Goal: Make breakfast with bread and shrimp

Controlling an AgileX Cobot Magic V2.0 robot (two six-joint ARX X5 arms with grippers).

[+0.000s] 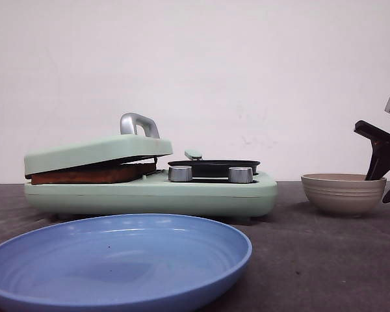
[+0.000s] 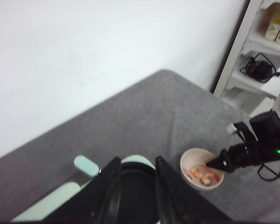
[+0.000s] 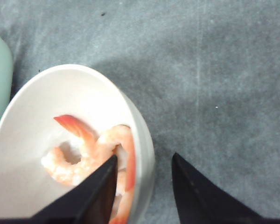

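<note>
A slice of bread (image 1: 94,174) with a brown crust lies in the mint-green breakfast maker (image 1: 149,195), and the maker's lid (image 1: 97,153) rests tilted on it. Pink-orange shrimp (image 3: 91,156) lie curled in a beige bowl (image 3: 37,98) to the right of the maker. My right gripper (image 3: 144,157) is open and straddles the bowl's rim, with one finger inside by the shrimp and the other outside. My left gripper (image 2: 137,161) is open and empty, hovering over the maker's black pan (image 2: 137,191). It is out of the front view.
A large blue plate (image 1: 117,260) sits at the front of the table. The maker has two metal knobs (image 1: 180,173) and a lid handle (image 1: 138,123). A shelf with bottles and cables (image 2: 263,56) stands past the table's far corner.
</note>
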